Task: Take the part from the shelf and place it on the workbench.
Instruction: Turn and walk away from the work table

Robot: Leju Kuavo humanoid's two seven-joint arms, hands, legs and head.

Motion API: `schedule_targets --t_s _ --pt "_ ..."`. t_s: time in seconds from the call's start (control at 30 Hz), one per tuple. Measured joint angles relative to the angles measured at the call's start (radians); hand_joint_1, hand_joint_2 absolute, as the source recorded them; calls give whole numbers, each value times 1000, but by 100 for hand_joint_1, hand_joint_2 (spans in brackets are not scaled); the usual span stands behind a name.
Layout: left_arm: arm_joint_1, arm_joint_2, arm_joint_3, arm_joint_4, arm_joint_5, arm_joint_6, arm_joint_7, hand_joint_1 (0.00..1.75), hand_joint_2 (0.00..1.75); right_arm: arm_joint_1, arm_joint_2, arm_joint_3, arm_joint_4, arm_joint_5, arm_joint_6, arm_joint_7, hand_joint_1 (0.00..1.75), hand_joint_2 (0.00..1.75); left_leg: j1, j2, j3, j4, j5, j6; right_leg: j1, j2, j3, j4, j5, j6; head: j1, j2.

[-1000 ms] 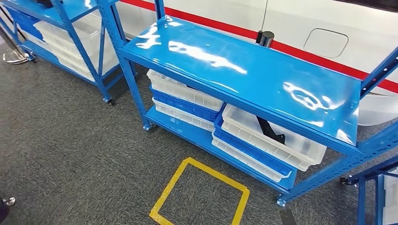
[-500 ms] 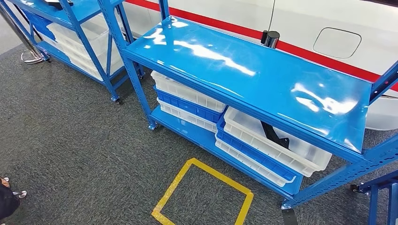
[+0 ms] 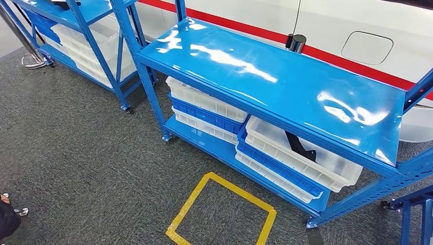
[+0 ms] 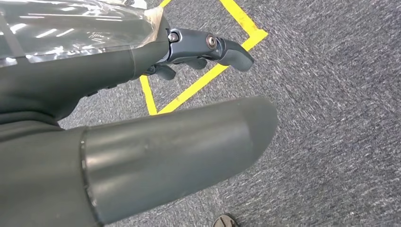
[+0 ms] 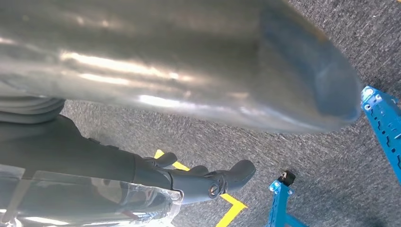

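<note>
Under the blue shelf (image 3: 286,87), two bin stacks; one black part (image 3: 301,145); both hands hang empty, fingers apart.

No legible text or labels

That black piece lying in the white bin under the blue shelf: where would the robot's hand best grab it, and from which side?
Probably by the lower end of the black part, which pokes out from under the blue shelf. Its upper end is tucked beneath the shelf top, so a reach from straight above looks blocked. Coming in from the open front, over the rim of the white bin, seems best. Its exact shape is hard to tell.
</note>
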Motion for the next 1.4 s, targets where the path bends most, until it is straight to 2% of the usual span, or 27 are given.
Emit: schedule_targets --t_s 0.87,1.07,1.23,1.3,1.37,1.4 --pt "0 2 0 0 4 -4 10 0 0 -1 -1 -4 0 0 12 -11 0 0 -2 0 -1 3 -1 2 -3 0 1 -1 0 1 0 0" --pt "0 2 0 0 1 -4 10 0 0 -1 0 -13 1 -12 20 -11 0 0 -4 0 -3 11 -5 8 -5 0 2 -1 0 2 0 0" --pt "-2 2 0 0 1 -4 10 0 0 -1 1 -22 1 -14 20 -11 0 0 -4 10 0 6 -4 26 -7 6 1 -3 -1 14 0 0" --pt "-2 1 0 0 0 -4 10 0 0 -2 1 -23 2 -14 19 -11 0 0 2 25 9 -11 5 35 -2 -7 -18 41 -26 12 3 0" --pt "-2 1 0 0 -1 -4 10 0 0 -2 0 -24 2 -15 19 -11 0 0 5 44 12 -18 7 40 -1 -25 -81 165 -83 3 8 0" --pt "-2 2 0 0 -2 -4 10 0 0 -1 -1 -24 2 -15 19 -10 0 0 5 54 11 -18 7 39 -1 -28 -117 234 -108 2 9 0"
